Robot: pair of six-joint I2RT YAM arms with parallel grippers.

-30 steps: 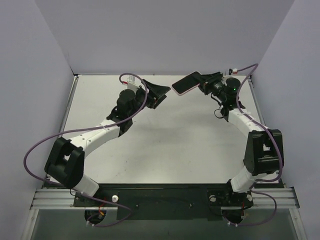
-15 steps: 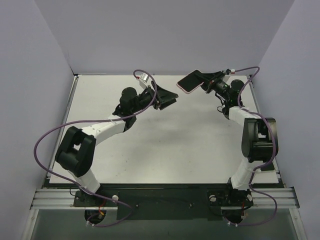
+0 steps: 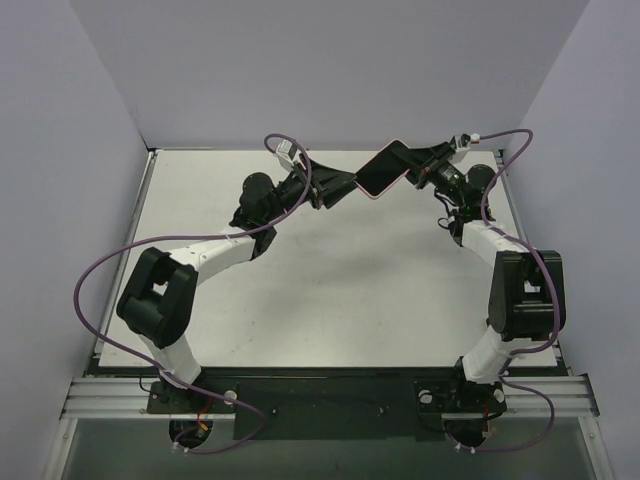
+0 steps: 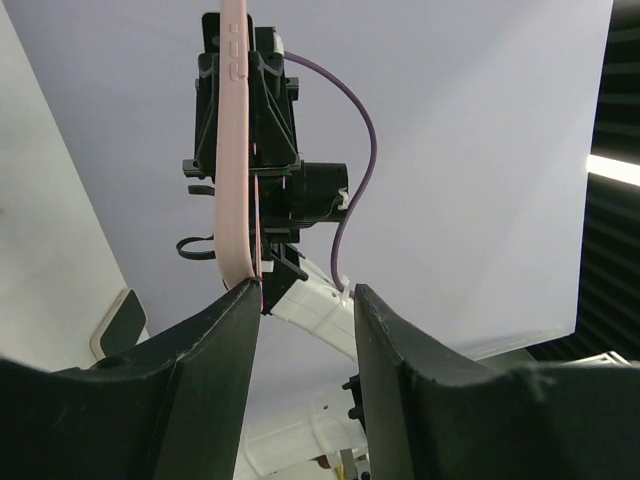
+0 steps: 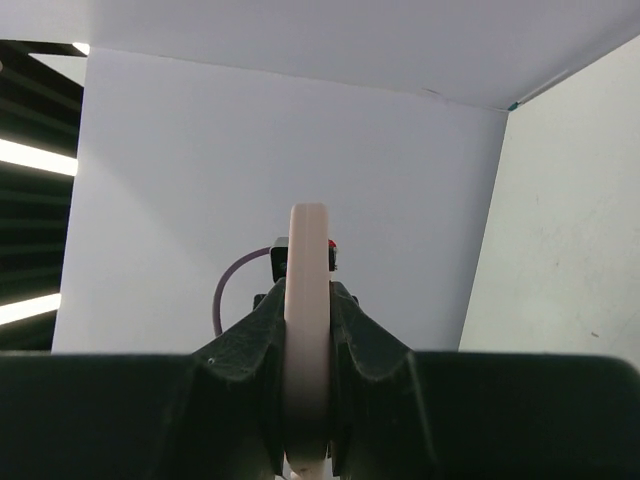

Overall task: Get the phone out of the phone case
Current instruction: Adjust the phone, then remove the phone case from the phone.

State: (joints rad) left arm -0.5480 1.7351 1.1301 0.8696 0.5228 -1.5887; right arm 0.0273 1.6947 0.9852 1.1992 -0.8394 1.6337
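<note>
The phone (image 3: 381,169), dark-faced in its pink case (image 3: 374,191), is held in the air over the far middle of the table (image 3: 330,290). My right gripper (image 3: 412,160) is shut on its right end; in the right wrist view the pink case edge (image 5: 308,330) stands clamped between both fingers. My left gripper (image 3: 345,183) is open at the phone's lower left corner. In the left wrist view the pink case (image 4: 236,150) stands edge-on, its end touching the left finger (image 4: 215,340), the gap (image 4: 305,300) between the fingers holding nothing.
Grey walls enclose the table on the left, the back and the right. Purple cables (image 3: 105,270) loop off both arms. A metal rail (image 3: 320,398) runs along the near edge.
My left gripper has moved right and up to the phone's lower left corner. My right gripper has turned the phone slightly toward the left arm.
</note>
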